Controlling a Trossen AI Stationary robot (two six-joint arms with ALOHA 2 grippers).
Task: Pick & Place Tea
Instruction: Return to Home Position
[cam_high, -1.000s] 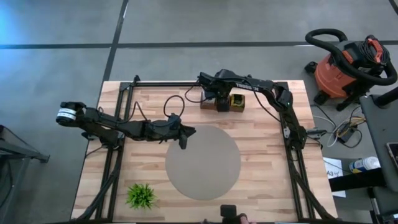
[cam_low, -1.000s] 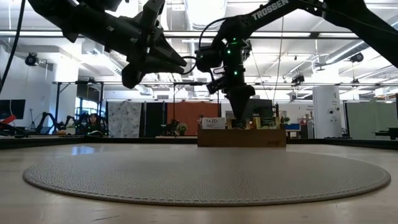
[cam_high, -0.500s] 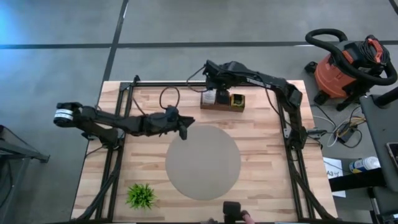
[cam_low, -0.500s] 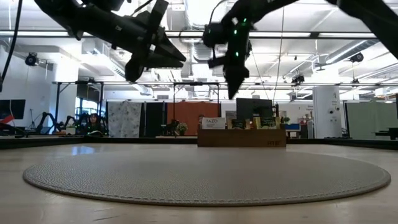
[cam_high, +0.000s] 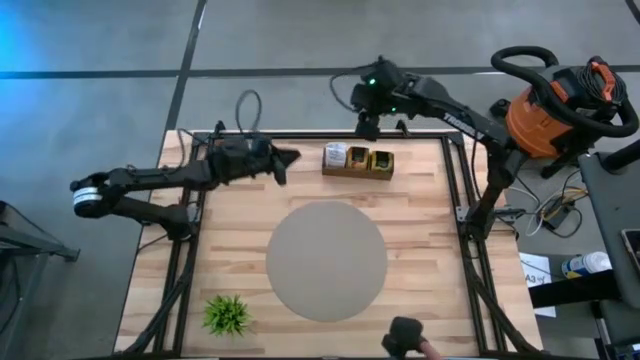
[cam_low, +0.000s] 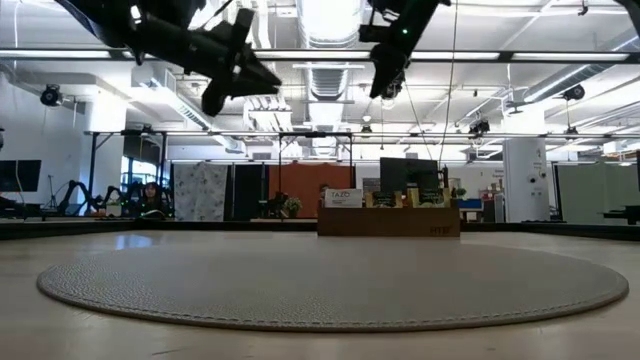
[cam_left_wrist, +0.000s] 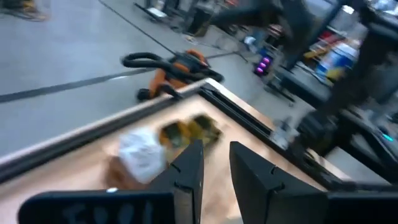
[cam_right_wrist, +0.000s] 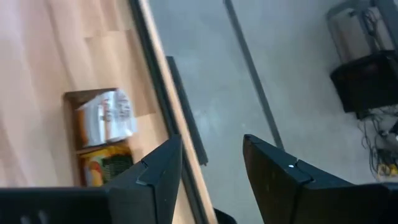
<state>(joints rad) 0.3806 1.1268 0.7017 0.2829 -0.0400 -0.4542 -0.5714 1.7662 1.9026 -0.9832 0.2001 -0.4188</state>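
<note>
Tea bags (cam_high: 358, 158) sit in a wooden box (cam_high: 357, 173) near the far edge of the surface (cam_high: 430, 250), just behind a round grey mat (cam_high: 326, 261). One white packet (cam_high: 336, 155) is at the left end of the box. Yellow ones with dark labels stand next to it. The left arm (cam_high: 150, 180) reaches over the far left part of the surface. The left jaws are up in the air to the left of the box, not touching it. They are a little apart and hold nothing. The right arm (cam_high: 450, 110) is lifted high over the far edge. The right jaws hang just behind the box, partly open, and hold nothing too. A small green plant (cam_high: 228, 314) stands near the front left corner. An orange vacuum (cam_high: 550, 105) is on the floor off to the right.
</note>
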